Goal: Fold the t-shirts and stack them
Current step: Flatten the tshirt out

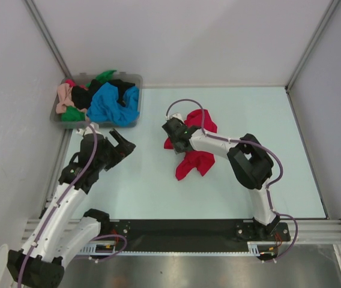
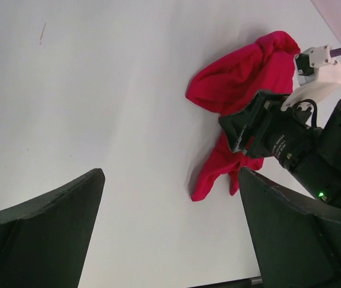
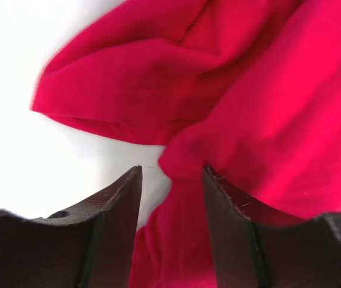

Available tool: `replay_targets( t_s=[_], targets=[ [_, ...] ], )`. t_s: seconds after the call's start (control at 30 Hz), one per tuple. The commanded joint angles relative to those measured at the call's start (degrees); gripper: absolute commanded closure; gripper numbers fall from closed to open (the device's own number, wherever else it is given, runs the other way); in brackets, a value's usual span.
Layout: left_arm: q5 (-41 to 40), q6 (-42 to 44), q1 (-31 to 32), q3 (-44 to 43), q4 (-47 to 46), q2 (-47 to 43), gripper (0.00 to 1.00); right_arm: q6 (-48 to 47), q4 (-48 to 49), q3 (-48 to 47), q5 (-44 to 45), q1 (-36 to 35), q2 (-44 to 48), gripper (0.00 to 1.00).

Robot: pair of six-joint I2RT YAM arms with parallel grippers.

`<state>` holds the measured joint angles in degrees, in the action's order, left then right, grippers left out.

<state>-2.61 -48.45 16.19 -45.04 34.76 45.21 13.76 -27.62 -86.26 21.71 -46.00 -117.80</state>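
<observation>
The large red t-shirt (image 1: 197,161) lies crumpled on the pale table, right of centre, and also shows in the left wrist view (image 2: 242,72). My right gripper (image 1: 172,138) is down on its left edge. In the right wrist view the jaws (image 3: 172,174) stand partly closed around a raised fold of the red cloth (image 3: 266,90). The fold touches the right finger, and a strip of table shows beside the left one. My left gripper (image 1: 122,144) hovers wide open over bare table (image 2: 172,174), well left of the shirt. More t-shirts, blue (image 1: 113,103), black, green and peach, fill the bin.
The clear grey plastic bin (image 1: 135,77) sits at the table's back left corner, just beyond the left gripper. White walls close in the table on three sides. The right arm's cable loops over the red shirt.
</observation>
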Motion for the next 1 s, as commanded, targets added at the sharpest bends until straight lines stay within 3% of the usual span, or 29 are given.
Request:
replay_targets(
  t_s=[0.0,0.07,0.2,0.33,0.47,0.63,0.73,0.77,0.8,0.9,0.97],
  targets=[
    [1.38,-0.24,-0.54,1.35,-1.71,0.05,0.0,-1.8,-0.69,-1.19,5.79,-0.58,0.99,0.51],
    [1.56,-0.16,-0.54,1.88,-2.41,0.32,0.0,-2.15,0.28,-0.93,5.62,-0.41,0.47,0.6],
    [2.08,0.81,-0.54,2.32,-2.86,1.19,0.0,-3.03,0.81,-2.07,4.3,0.21,-2.08,0.62],
    [2.08,2.83,-0.63,2.32,-3.03,1.72,0.0,-3.83,2.21,-2.42,3.51,0.38,-2.17,0.71],
    [4.02,3.8,-0.63,2.06,-4.61,4.26,0.0,-2.95,2.3,-2.34,1.41,1.7,-2.0,0.99],
    [6.83,4.15,-0.72,3.9,-9.35,8.22,0.0,-4.35,1.69,-2.34,0.7,2.67,1.95,1.0],
    [8.06,4.32,-0.63,3.9,-12.95,11.38,0.0,-5.41,2.99,-0.15,-4.55,3.37,6.87,1.0],
    [8.06,4.67,-0.63,3.73,-13.31,12.43,0.0,-6.02,3.96,0.73,-5.97,3.46,8.53,0.93],
    [8.06,4.85,-0.63,3.55,-13.67,13.14,0.0,-5.94,4.32,1.0,-7.11,3.2,8.64,0.66],
    [8.5,6.43,-0.63,2.5,-14.64,15.51,0.01,-6.2,2.31,-1.1,-3.99,1.27,5.93,0.23],
    [8.59,6.87,-0.63,1.71,-14.64,16.75,0.0,-6.55,0.99,-3.9,-1.16,-0.67,3.81,0.22]
  ],
)
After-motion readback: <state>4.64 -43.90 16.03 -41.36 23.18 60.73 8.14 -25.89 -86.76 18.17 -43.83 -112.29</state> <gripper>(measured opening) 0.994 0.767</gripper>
